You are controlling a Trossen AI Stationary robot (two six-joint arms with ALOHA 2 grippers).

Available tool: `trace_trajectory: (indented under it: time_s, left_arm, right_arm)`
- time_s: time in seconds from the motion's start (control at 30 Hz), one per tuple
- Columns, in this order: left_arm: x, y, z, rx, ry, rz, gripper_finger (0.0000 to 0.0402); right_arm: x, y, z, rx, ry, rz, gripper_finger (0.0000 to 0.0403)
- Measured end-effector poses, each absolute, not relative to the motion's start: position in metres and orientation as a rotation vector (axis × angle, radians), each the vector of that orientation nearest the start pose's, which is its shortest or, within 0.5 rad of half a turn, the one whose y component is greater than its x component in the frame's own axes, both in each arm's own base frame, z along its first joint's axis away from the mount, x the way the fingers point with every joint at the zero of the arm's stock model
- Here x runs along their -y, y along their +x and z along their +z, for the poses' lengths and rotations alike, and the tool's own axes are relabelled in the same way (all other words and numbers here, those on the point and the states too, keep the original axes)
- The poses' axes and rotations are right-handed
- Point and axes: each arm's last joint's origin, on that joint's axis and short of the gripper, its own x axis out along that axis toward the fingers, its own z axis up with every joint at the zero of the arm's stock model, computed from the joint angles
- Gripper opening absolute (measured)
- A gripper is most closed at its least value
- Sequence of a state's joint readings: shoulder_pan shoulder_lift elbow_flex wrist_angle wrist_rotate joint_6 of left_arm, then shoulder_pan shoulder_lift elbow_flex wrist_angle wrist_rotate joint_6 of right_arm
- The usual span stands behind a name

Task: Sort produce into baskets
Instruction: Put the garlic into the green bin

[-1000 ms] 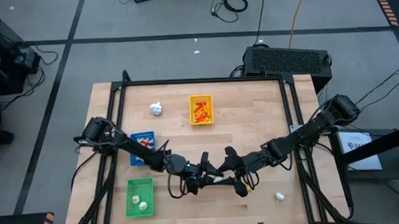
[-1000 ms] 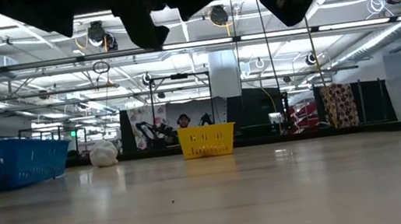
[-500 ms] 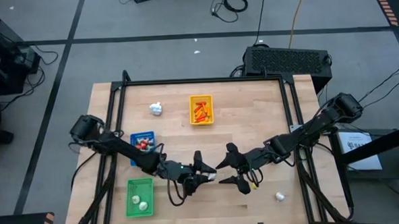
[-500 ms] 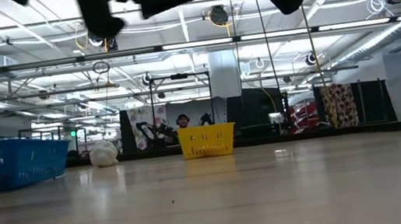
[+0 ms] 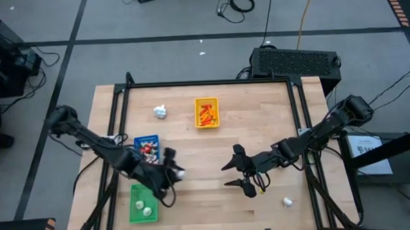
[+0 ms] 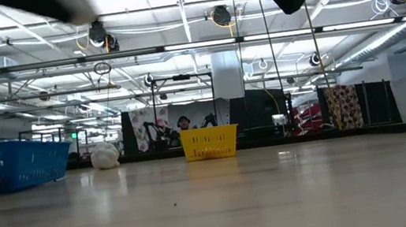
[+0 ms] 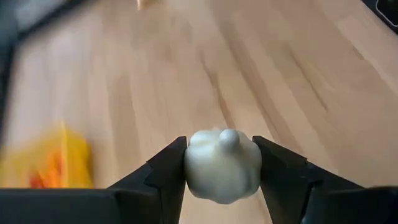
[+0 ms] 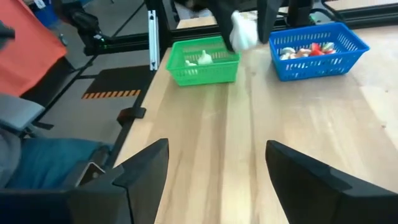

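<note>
Left pincer (image 7: pixel 219 171) is closed across a white bulb's (image 7: pixel 221 165) widest part; it looks light, smooth, rigid, so slip-prone. Right pincer (image 5: pixel 239 174) hangs wide open, empty.

Whitish garlic bulb (image 7: pixel 222 165) pinched in left end effector (image 5: pixel 174 173) (near green tray (image 5: pixel 135 209)); another bulb (image 5: pixel 288 202) loose on table.

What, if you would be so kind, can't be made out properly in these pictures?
- High view: the pieces in the blue tray are too small to count.
- Low view: the green tray is out of frame, and the left tool is only a blur at the top edge.
- Left wrist view: the garlic bulb hides the table under it; the yellow tray is blurred.
</note>
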State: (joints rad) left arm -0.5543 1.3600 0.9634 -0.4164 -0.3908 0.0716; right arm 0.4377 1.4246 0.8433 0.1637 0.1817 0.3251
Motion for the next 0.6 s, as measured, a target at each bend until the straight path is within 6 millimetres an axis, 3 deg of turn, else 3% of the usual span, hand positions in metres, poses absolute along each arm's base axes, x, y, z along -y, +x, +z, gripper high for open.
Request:
trace_trajectory:
  time_s: [0.3, 0.6]
  left_arm:
    - [0.134, 0.177, 0.256, -1.078, 0.002, 0.018, 0.0176]
    - [0.151, 0.146, 0.244, -1.21, -0.197, 0.131, 0.0176]
  right_arm:
    - [-0.125, 0.28, 0.239, -0.451, 0.16, 0.184, 0.0258]
    - [-0.125, 0.279, 0.238, -0.462, 0.127, 0.189, 0.0258]
